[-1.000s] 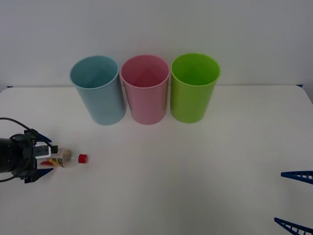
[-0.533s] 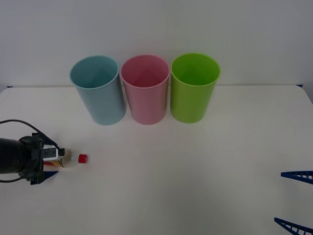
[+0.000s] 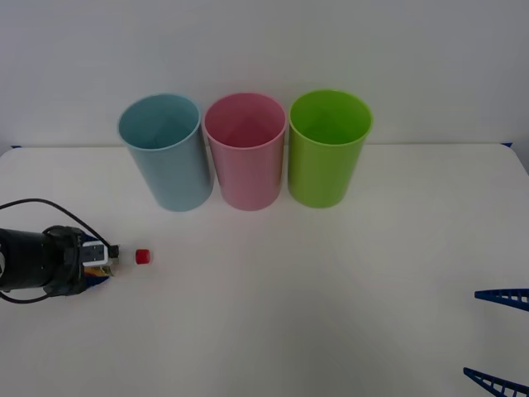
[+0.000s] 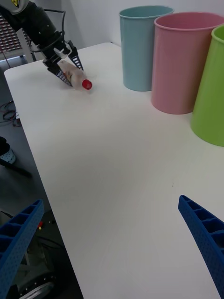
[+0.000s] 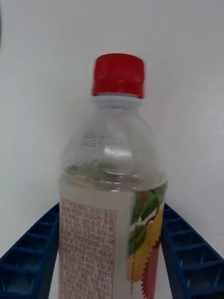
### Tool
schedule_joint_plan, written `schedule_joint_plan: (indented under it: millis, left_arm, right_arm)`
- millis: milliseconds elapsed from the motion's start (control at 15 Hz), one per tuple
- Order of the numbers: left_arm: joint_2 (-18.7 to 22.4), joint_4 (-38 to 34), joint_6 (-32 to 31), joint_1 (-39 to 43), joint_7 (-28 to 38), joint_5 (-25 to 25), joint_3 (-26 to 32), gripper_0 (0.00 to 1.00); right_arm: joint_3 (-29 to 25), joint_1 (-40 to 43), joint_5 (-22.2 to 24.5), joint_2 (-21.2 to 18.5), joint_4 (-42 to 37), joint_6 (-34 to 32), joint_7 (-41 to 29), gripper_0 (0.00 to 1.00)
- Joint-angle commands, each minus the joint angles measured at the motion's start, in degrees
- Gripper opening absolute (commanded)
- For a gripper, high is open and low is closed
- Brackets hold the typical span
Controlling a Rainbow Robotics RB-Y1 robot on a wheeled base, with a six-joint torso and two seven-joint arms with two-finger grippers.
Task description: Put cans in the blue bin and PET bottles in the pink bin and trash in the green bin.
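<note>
Gripping the PET bottle point(image 5: 112, 201) in my left gripper point(image 3: 97, 266), fingers closed against its sides, I hold it on the white table point(image 3: 331, 298), forward-left of the blue bin point(image 3: 167, 153). My right gripper point(image 4: 116, 238) rests wide open, empty, well apart.

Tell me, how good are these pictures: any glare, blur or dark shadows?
Front view: even, soft light; the blue bin, pink bin and green bin cast only faint shadows. Left wrist view: the bottle, between the left hand's blue fingers, shows small glints on its clear shoulder and a slightly soft cap. Right wrist view: the right hand's near fingers look soft.
</note>
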Motion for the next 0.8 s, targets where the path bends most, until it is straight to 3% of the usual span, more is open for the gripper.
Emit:
schedule_joint_plan:
  millis: [67,467,800]
  left_arm:
    - [0.0,-0.1,0.8,0.0,0.0,-0.3,0.0,0.00]
    - [0.6,-1.5,3.6,0.7,0.2,1.1,0.0,0.00]
    - [4.6,-8.2,7.2,2.9,1.9,16.6,0.3,0.00]
  right_arm:
    - [0.0,0.0,0.0,0.0,0.0,0.0,0.0,1.00]
    - [0.0,0.0,0.0,0.0,0.0,0.0,0.0,1.00]
    - [0.0,0.0,0.0,0.0,0.0,0.0,0.0,1.00]
